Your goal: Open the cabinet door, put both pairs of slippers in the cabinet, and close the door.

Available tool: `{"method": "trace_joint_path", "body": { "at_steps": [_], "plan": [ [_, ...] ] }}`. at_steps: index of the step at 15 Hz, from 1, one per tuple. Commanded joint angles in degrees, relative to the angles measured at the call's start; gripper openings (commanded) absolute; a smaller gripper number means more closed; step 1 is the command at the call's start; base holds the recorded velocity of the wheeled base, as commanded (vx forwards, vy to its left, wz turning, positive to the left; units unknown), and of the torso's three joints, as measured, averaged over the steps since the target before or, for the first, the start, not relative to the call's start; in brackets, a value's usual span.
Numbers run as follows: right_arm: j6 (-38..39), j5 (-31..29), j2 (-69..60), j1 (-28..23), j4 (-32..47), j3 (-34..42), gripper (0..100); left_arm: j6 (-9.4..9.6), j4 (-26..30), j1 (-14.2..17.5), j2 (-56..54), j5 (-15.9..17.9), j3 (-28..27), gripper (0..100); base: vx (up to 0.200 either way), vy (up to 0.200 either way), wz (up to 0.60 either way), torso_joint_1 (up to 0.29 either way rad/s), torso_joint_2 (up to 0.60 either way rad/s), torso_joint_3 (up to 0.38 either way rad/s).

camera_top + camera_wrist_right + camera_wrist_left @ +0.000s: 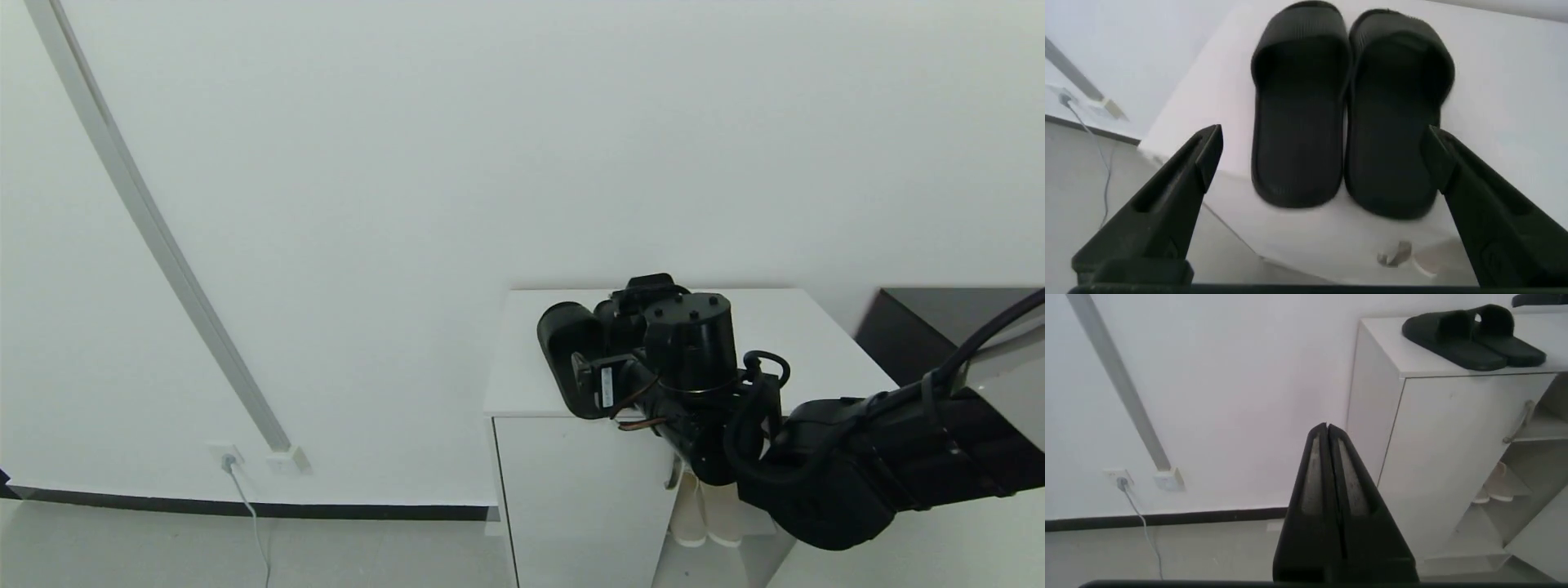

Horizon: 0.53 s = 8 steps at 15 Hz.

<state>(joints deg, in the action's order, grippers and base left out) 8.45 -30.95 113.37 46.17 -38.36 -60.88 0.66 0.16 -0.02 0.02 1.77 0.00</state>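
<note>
The right jaws stand wide open, with the 2 black slippers (1298,114) side by side just beyond their tips, on top of the cabinet (1519,122). The left jaws are pressed shut (holding nothing), well apart from the cabinet. Below the right jaws, white slippers (706,513) stand on an inside shelf.

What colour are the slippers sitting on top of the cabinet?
Black slippers, both of them, on the white cabinet top; the right wrist view shows them best.
</note>
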Motion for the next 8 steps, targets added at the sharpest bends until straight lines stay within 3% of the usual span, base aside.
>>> {"method": "trace_joint_path", "body": {
  "at_steps": [1, 8],
  "plan": [
    [0.2, 0.0, 0.5, 0.1, 0.0, -0.1, 100, 0.04, 0.0, 0.0, 0.1, 0.0, 0.0, 0, 0.0, 0.0, 0.0, 0.0, 0.0, 0.0],
    [0.3, 0.1, 9.0, -2.0, -0.6, -7.8, 100, 0.22, 0.0, 0.0, 0.0, 0.1, 0.0, 0, 0.0, 0.0, 0.0, 0.0, 0.0, 0.0]
  ]
}}
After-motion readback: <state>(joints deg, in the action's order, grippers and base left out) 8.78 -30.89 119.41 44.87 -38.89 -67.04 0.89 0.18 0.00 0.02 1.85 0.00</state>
